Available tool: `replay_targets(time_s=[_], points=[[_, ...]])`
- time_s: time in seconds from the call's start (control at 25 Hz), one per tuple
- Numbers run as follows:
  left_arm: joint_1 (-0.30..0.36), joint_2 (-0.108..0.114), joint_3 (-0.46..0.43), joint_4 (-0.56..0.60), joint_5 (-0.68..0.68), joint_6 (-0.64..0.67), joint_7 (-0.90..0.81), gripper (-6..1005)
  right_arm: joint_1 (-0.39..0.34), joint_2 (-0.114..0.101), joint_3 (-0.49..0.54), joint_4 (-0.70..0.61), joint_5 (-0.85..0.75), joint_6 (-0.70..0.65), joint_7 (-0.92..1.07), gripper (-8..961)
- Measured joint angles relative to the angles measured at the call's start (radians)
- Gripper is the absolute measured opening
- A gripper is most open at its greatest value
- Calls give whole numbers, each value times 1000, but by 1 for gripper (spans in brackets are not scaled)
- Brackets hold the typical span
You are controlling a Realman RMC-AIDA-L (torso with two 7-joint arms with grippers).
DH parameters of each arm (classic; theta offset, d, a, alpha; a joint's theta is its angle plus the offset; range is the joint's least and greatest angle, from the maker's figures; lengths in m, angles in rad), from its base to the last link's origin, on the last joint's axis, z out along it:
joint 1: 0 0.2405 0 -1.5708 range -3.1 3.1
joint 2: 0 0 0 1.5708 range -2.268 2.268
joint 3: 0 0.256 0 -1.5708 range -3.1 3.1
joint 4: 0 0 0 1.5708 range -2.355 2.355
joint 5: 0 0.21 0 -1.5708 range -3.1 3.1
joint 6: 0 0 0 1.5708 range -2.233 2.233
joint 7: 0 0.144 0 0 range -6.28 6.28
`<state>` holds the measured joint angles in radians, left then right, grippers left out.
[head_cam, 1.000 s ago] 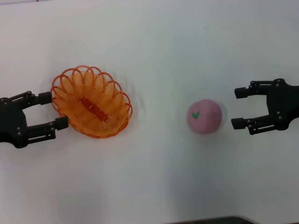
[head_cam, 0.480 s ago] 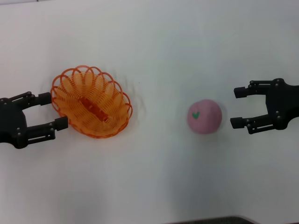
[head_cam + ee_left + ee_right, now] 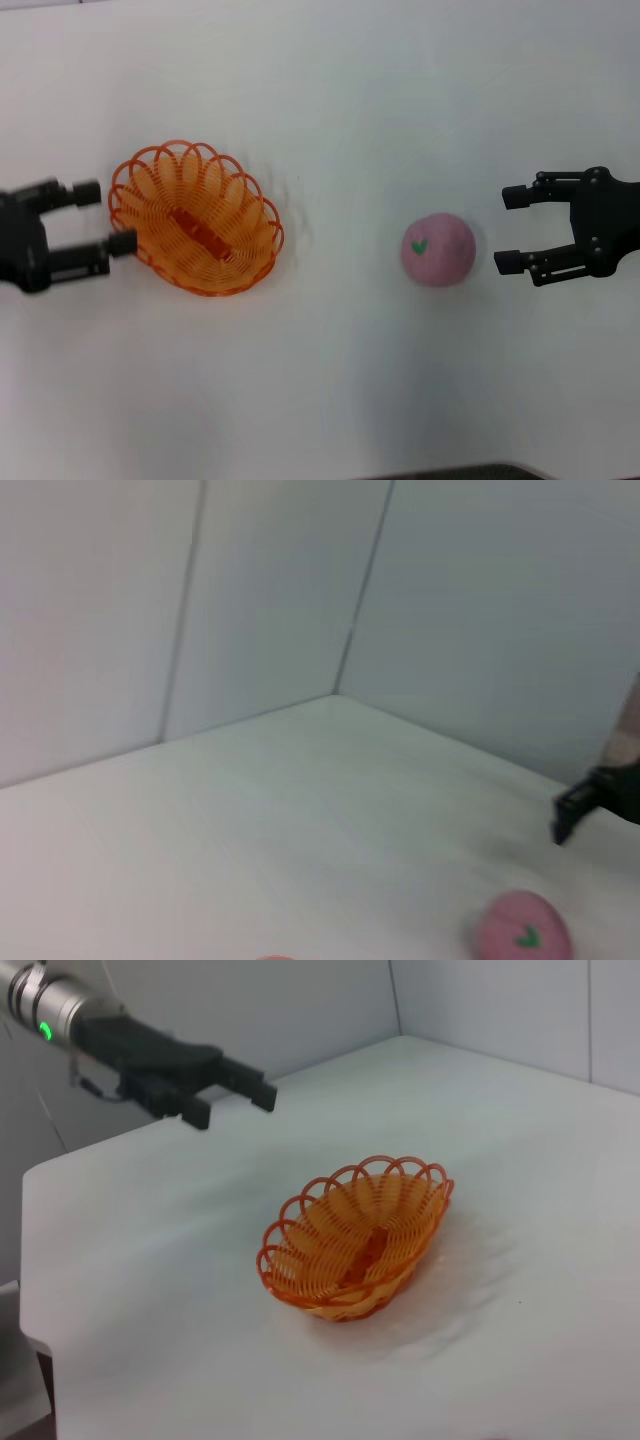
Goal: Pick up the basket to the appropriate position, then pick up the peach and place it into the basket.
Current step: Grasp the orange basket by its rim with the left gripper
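Observation:
The orange basket rests on the white table, left of centre, empty; it also shows in the right wrist view. My left gripper is open at the basket's left rim in the head view. The right wrist view shows the left gripper raised above the table, apart from the basket. The pink peach with its green leaf mark lies on the table to the right, and also shows in the left wrist view. My right gripper is open and empty, just right of the peach, not touching it.
The white table spreads around both objects. Its front edge runs along the bottom of the head view. Grey walls stand behind the table's far corner.
My left gripper has drawn slightly back from the basket's rim, staying open. The basket, the peach and the right gripper have not moved.

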<state>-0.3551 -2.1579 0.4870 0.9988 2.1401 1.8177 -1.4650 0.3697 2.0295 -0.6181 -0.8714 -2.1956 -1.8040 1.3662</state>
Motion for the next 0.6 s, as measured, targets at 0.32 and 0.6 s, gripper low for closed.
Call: replay_targets(time_s=[0.32, 0.6], points=[[-145, 17, 147, 140, 130, -234, -409, 824, -5, 1, 0, 0, 1, 17, -4, 911], [-309, 35, 385, 144, 378, -379, -710, 823, -8, 3, 0, 4, 1, 28, -6, 912]])
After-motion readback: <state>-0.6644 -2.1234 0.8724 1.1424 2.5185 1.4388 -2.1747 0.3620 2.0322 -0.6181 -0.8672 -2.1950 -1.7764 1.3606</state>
